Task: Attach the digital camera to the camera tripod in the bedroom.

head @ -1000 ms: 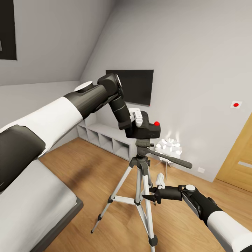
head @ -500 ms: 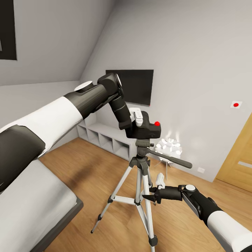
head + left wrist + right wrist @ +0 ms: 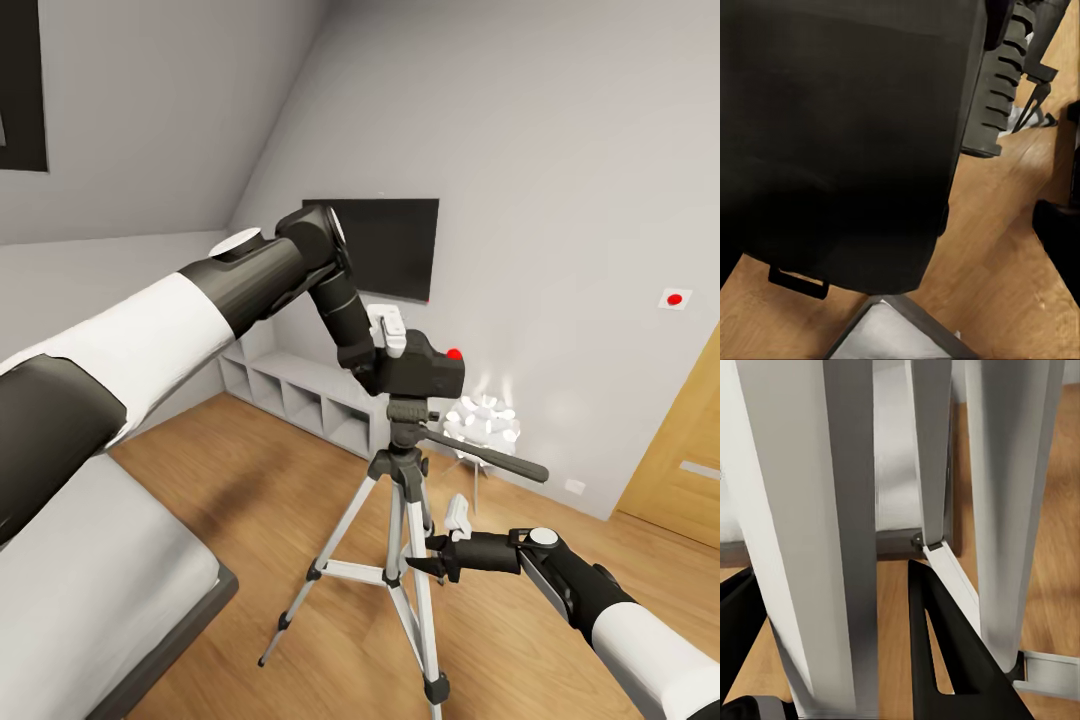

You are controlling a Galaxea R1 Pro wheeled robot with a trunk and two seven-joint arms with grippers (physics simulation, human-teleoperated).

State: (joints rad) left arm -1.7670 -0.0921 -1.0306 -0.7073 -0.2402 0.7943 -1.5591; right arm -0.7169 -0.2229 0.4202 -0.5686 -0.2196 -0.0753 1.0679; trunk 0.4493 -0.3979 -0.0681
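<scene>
Near the centre of the head view, the left gripper [image 3: 392, 352] is open around the digital camera [image 3: 425, 368], which sits directly above the black pan head of the camera tripod [image 3: 403, 470], seemingly touching it; its red dot faces upper right. No brand or lettering is legible on the camera or tripod. Lower right of centre, the right gripper [image 3: 425, 563] reaches the tripod's silver legs with its jaws spread around one leg, as the right wrist view confirms. A black wall-mounted TV [image 3: 395, 245] hangs behind, and a white ball-cluster lamp [image 3: 484, 421] stands right of the tripod.
</scene>
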